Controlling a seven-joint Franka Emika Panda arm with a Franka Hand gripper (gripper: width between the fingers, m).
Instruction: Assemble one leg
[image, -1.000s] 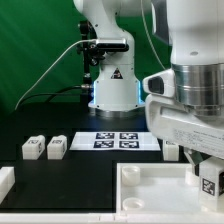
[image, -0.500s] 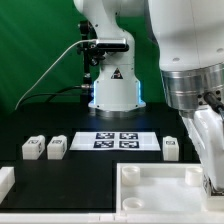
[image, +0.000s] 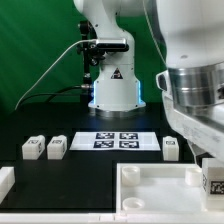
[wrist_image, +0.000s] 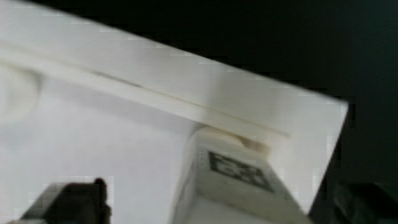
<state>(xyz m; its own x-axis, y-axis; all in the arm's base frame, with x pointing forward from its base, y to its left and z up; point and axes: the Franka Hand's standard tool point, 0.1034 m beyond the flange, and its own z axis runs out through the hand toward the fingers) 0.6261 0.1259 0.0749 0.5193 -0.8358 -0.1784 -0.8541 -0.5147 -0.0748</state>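
Gripper (image: 212, 170) hangs low at the exterior view's right, right over the big white tray-shaped panel (image: 150, 190). A leg (image: 213, 178) sits at its tip, with its black-and-white tag facing the camera. I think the fingers are open around this leg, which stands down in the panel's corner, close under the arm. The fingers themselves are hard to see, so this is a guess.

In the wrist view the same leg (wrist_image: 231, 170) stands tight against the panel's corner. That looks like the spot where a leg must go in, so the arm has let go of it there.

Three more legs wait on the black table (image: 80, 165). Two (image: 33, 148) (image: 56, 147) sit side by side at the exterior view's left. One (image: 171, 147) sits just beside the marker board (image: 118, 140), near the arm. They are well apart from the panel, so they do not get in the way
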